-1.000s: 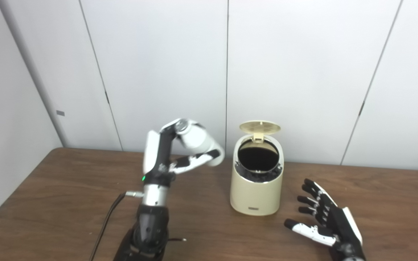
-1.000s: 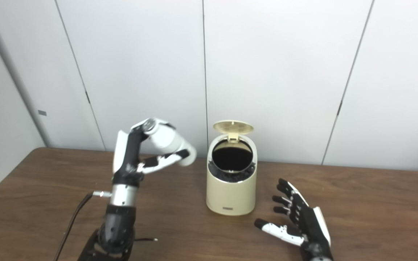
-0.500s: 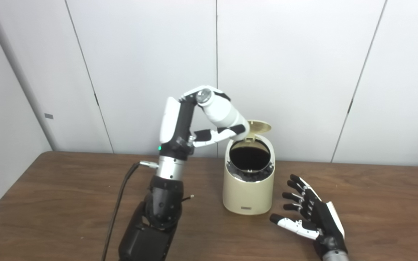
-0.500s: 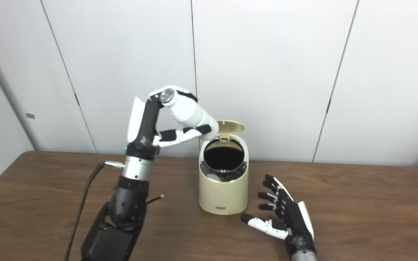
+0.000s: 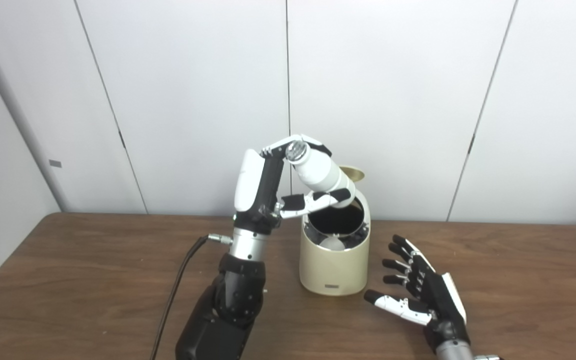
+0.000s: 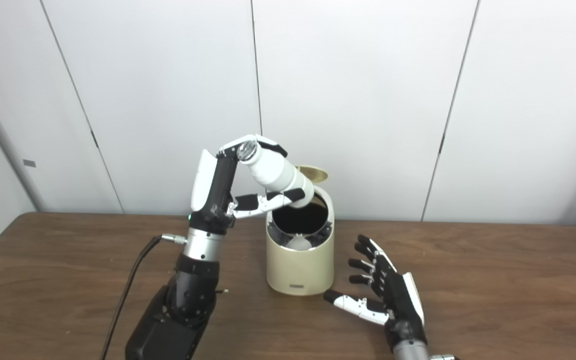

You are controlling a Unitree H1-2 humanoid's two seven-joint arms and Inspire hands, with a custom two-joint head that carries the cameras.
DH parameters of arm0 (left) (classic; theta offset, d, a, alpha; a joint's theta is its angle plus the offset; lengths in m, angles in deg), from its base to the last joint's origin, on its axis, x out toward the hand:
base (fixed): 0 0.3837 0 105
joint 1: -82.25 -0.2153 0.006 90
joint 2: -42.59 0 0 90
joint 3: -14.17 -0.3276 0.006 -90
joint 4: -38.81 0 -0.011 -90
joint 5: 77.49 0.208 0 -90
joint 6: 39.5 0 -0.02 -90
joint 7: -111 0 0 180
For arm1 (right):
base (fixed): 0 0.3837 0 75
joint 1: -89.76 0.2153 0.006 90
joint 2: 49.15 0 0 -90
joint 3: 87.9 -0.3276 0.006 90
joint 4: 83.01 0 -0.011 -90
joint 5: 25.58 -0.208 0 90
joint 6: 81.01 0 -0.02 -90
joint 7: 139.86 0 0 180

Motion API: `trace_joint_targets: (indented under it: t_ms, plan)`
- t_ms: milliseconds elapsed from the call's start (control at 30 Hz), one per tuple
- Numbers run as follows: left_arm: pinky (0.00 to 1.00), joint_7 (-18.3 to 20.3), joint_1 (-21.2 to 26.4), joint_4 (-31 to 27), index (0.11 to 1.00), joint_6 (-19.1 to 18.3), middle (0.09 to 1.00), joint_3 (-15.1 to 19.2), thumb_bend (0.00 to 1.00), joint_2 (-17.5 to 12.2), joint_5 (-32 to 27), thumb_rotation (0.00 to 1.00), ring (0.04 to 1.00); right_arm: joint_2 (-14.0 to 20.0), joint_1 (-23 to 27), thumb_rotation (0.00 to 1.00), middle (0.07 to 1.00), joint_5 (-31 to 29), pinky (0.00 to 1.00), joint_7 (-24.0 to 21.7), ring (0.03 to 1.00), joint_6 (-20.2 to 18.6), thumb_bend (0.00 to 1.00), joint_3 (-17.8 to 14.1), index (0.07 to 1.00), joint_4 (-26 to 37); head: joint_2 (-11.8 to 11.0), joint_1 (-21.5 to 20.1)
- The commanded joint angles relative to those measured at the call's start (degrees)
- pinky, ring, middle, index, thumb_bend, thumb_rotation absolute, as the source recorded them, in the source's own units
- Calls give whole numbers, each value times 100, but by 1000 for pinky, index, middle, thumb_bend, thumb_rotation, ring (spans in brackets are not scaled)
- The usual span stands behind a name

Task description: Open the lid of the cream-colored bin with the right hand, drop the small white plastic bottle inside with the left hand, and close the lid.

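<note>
Left robot hand point(image 5: 273, 187): raised on an upright forearm just left of the cream-colored bin point(image 5: 334, 267), wrist bent toward it, fingers and thumb closed around the small white plastic bottle point(image 5: 320, 172). Bottle: tilted, cap end up and to the left against the fingertips, base pointing down over the bin's mouth, held in the air above the opening. Right robot hand point(image 5: 420, 295): lying low over the counter point(image 5: 68, 280) just right of the bin's base, palm turned inward, fingers spread apart and holding nothing, not touching the bin. Bin: standing upright on the counter between the two hands, lid point(image 5: 352, 173) swung up at the back and largely hidden behind the bottle; dark interior showing, with a pale rounded item point(image 5: 332, 243) at the front inner edge that cannot be made out clearly. Markings: a small dark label plate point(image 5: 331, 287) low on the bin's front, its writing too small to read. A black cable point(image 5: 178, 280) runs from the left wrist down toward the near edge. Surroundings: bare wood counter extends well to the left and right of the bin; white panelled wall point(image 5: 393, 100) close behind it, along the counter's far edge.
</note>
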Motion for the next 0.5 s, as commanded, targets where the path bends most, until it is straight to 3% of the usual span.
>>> trace_joint_targets:
  t_ms: [0,100,333,467]
  plan:
    - [365,-297,229,11,522,142,481,-142,502,-114,90,0,397,-37,201,207,868,-23,656,23,783,246,778,-2,869,217,7,-13]
    - [367,-737,278,151,519,143,477,-438,502,-269,275,0,400,-37,191,211,870,-15,661,20,785,271,780,9,870,224,6,-23]
    - [373,-2476,582,822,506,143,472,-1426,504,-721,882,0,402,-58,158,221,873,22,666,32,785,192,776,30,875,303,29,-77]
    - [360,-3037,731,1135,503,143,471,-1780,504,-835,931,0,393,-69,143,223,874,5,672,22,788,175,780,31,877,339,31,-84]
